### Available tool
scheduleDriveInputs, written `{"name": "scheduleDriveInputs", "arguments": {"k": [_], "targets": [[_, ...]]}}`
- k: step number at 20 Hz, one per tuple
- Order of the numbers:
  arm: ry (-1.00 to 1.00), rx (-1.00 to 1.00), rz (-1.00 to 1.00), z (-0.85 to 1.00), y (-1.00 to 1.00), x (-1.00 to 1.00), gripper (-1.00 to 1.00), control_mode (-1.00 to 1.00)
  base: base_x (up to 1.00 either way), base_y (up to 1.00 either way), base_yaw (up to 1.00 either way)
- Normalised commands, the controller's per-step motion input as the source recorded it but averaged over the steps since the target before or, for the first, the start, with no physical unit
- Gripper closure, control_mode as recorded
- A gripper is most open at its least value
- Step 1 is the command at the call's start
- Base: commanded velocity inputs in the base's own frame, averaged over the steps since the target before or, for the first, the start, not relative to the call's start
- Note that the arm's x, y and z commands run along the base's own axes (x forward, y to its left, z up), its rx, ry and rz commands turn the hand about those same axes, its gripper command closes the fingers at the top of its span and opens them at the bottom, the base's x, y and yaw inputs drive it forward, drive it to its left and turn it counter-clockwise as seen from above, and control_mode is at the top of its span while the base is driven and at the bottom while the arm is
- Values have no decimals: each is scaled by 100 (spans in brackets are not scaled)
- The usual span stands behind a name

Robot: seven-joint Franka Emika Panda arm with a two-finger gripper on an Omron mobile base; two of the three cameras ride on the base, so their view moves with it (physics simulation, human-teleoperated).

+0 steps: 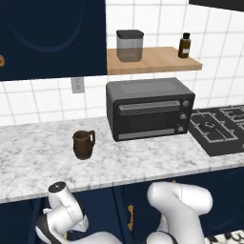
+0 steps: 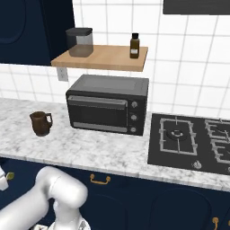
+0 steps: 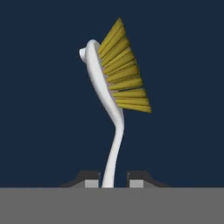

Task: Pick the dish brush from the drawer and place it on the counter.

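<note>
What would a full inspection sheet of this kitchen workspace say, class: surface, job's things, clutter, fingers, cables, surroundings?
Surface: white-and-grey speckled marble counter, brush not on it.
Job's things: white-handled dish brush with yellow bristles, handle between the fingers, against dark navy.
Clutter: brown mug, dark grey toaster oven.
Gripper: closeness of grip on the handle unclear.
Cables: nothing seen.
Surroundings: wooden shelf with grey canister and brown bottle; black stove.
</note>
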Motion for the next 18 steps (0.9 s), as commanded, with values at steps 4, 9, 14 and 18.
{"name": "scheduleDriveInputs", "arguments": {"k": [4,9,14,18], "targets": [[-49,1,-1,100,-34,-16,100,-100,0,0,0],[-31,8,-6,100,-17,6,100,-100,0,0,0],[-12,8,-22,100,-7,57,100,-100,0,0,0],[-5,4,-26,100,-16,78,100,-100,0,0,0]]}}
